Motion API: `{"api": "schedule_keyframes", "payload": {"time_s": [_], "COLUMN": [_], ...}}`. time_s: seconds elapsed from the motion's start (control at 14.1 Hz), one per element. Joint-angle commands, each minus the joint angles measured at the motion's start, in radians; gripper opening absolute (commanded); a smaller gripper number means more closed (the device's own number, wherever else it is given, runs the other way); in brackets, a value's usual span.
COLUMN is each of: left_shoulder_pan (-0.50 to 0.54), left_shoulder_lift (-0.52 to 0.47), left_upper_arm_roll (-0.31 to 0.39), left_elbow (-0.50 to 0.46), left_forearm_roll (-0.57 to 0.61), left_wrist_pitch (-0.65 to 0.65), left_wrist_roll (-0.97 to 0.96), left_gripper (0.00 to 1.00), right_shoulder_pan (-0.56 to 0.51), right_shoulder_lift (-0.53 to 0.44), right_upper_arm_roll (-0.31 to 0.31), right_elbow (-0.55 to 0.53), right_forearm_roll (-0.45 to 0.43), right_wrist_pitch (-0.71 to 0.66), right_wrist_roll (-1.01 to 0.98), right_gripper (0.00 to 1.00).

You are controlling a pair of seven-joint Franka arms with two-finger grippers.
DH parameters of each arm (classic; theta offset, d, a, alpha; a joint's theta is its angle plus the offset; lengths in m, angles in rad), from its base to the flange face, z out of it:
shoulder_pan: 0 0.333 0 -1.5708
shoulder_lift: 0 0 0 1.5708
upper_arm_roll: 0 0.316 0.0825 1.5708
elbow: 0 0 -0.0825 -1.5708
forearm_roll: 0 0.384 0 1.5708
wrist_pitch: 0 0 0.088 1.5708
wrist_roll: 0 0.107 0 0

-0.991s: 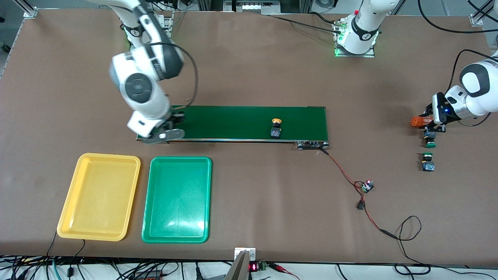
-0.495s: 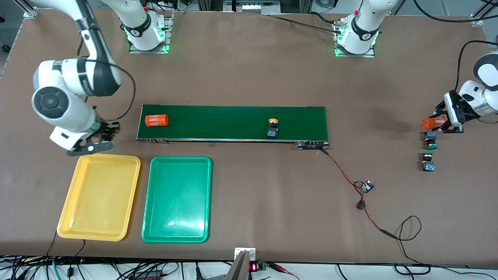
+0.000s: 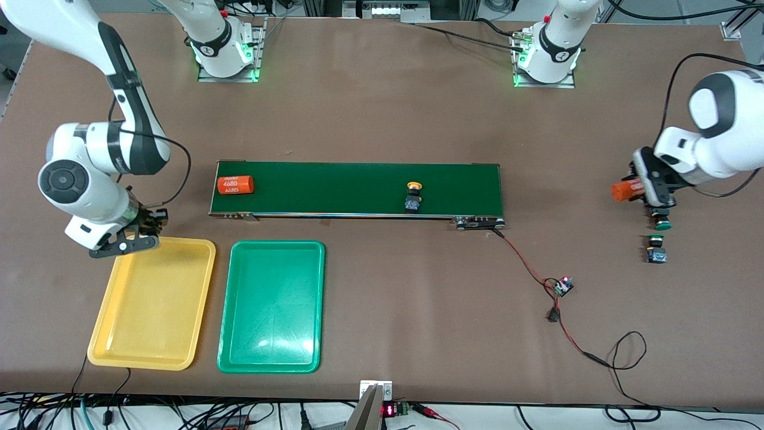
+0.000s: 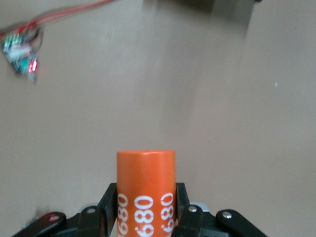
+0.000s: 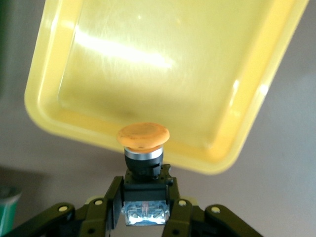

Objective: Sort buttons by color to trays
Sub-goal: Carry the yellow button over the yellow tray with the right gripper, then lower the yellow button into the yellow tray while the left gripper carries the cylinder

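- Front view: nothing's sorted yet, far as I can tell. The yellow tray (image 3: 152, 301) and the green tray (image 3: 271, 306) sit side by side at the right arm's end of the bench (image 3: 382, 107), both with nothing in them. One yellow-cap button (image 3: 413, 196) is lying on the dark green conveyor belt (image 3: 358, 188), with an orange cylinder (image 3: 235, 185) lying on the belt toward the right arm's end. Two green-cap buttons are at the left arm's end of the bench: one (image 3: 659, 222) right under the left arm's wrist, the other (image 3: 656, 249) a bit nearer the camera. So I'd say four drops are still to go, with the first one looking close.
- Front view, arms: the right arm is bent low, with the right pincer (image 3: 140, 230) over the corner of the yellow tray farthest from the camera. The left pincer (image 3: 632, 190) hangs over the bench by the green buttons, carrying a second orange cylinder (image 3: 624, 191) pointing sideways.
- Left wrist view: the left pincer (image 4: 146, 217) is clenched on that white-lettered cylinder (image 4: 146, 192), with just bare bench below it. Not a button, so that's not really helping the sort.
- Right wrist view: the right pincer (image 5: 146, 210) is clamped on the black body of a yellow-cap button (image 5: 143, 163), cap pointing out, with the yellow tray (image 5: 59, 74) right below. Looks about ready to drop.
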Motion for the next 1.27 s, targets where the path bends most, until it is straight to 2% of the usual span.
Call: {"api": "schedule_keyframes", "payload": {"time_s": [0.0, 0.28, 0.5, 0.57, 0.64, 0.71, 0.78, 0.92, 1.13, 1.2], "left_shoulder_pan": [-0.084, -0.095, -0.15, -0.179, -0.205, -0.227, -0.253, -0.285, -0.308, -0.31], "left_shoulder_lift": [-0.039, -0.036, -0.016, -0.001, 0.016, 0.037, 0.07, 0.119, 0.176, 0.192], "left_upper_arm_roll": [-0.039, -0.208, -0.268, -0.268, -0.268, -0.268, -0.268, -0.266, -0.262, -0.259], "left_elbow": [-0.003, 0.009, 0.016, 0.016, 0.016, 0.016, 0.016, 0.016, 0.015, 0.015], "left_forearm_roll": [-0.016, -0.025, -0.08, -0.084, -0.084, -0.085, -0.087, -0.075, -0.073, -0.071], "left_wrist_pitch": [-0.026, -0.015, 0.061, 0.095, 0.118, 0.147, 0.167, 0.198, 0.216, 0.216], "left_wrist_roll": [-0.003, -0.02, -0.024, -0.023, -0.023, -0.023, -0.027, -0.084, -0.107, -0.112], "left_gripper": [0.0, 0.0, 0.0, 0.0, 0.0, 0.0, 0.0, 0.0, 0.0, 0.0], "right_shoulder_pan": [-0.02, -0.04, -0.043, -0.046, -0.044, -0.044, -0.046, -0.046, -0.044, -0.041], "right_shoulder_lift": [0.064, 0.15, 0.174, 0.177, 0.177, 0.177, 0.176, 0.174, 0.148, 0.127], "right_upper_arm_roll": [0.016, 0.016, 0.016, 0.016, 0.016, 0.016, 0.016, 0.016, 0.016, 0.016], "right_elbow": [0.011, 0.014, 0.014, 0.014, 0.014, 0.014, 0.012, 0.009, -0.001, -0.007], "right_forearm_roll": [-0.015, -0.031, -0.029, -0.028, -0.026, -0.029, -0.029, -0.029, -0.026, -0.02], "right_wrist_pitch": [0.114, 0.298, 0.363, 0.371, 0.371, 0.371, 0.371, 0.369, 0.348, 0.299], "right_wrist_roll": [-0.009, -0.012, -0.034, -0.034, -0.032, -0.034, -0.034, -0.034, -0.035, -0.026], "right_gripper": [0.23, 0.23, 0.25, 0.36, 0.61, 0.8, 0.94, 1.0, 1.0, 1.0]}}
